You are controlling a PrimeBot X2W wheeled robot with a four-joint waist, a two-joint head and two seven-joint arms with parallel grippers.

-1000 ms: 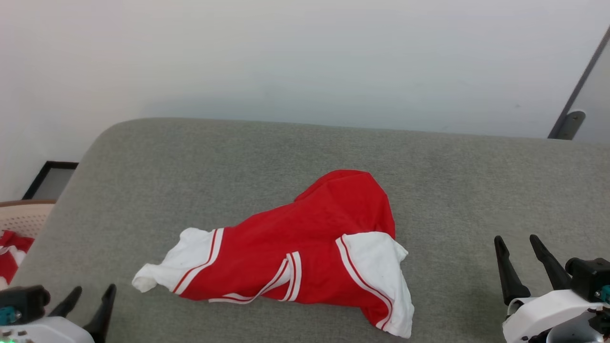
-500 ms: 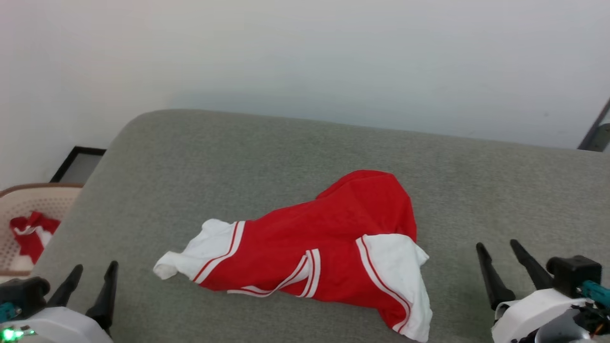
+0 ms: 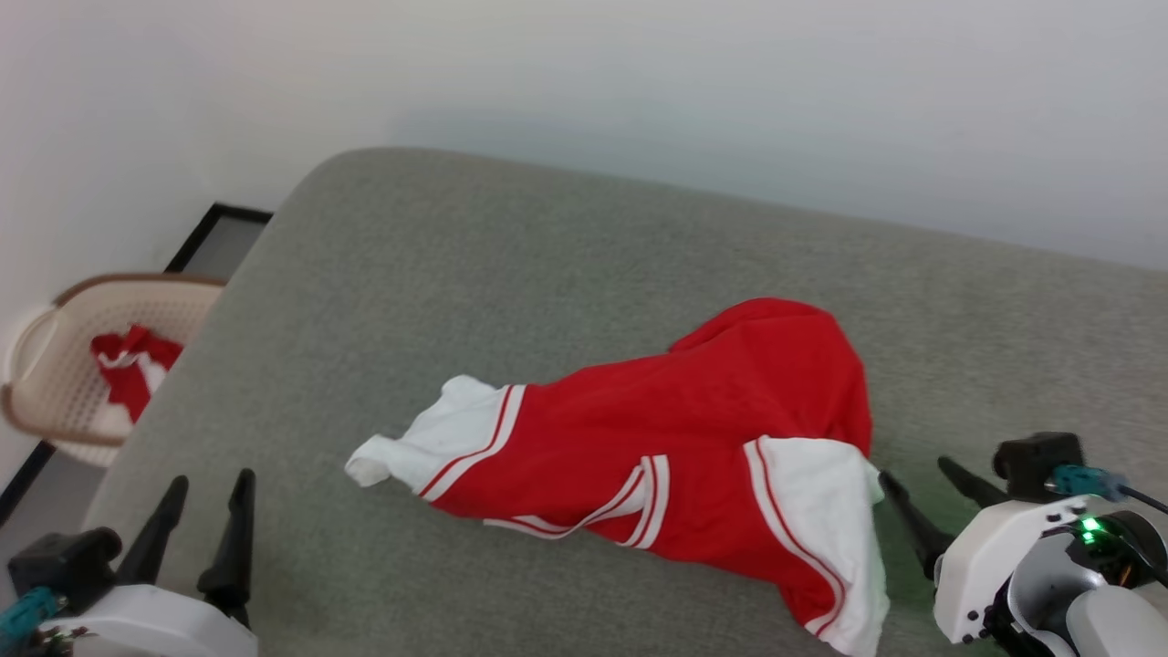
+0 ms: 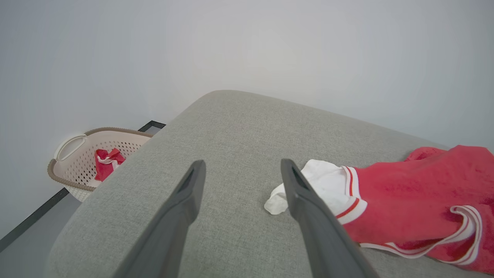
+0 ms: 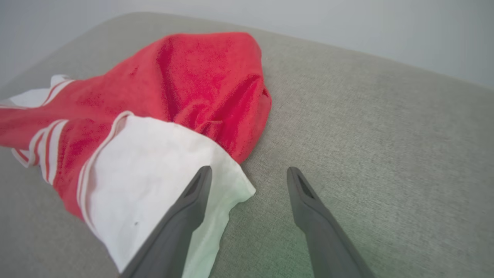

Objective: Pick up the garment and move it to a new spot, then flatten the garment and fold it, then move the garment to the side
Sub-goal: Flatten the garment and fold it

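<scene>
Red garment [image 3: 712, 429], one; end effectors [image 3: 212, 478] [image 3: 913, 468], two

Both tools open — low at either side.
The left tool [image 3: 212, 481] sits lower left, dark fingers spread and pointing up; the right tool [image 3: 914, 470] sits lower right, its fingers apart too — angled up and leftward.

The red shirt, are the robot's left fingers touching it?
Apart. The head view shows a strip of bare grey cushion between the open left fingers and the garment, whose white sleeve end lies nearest.
</scene>
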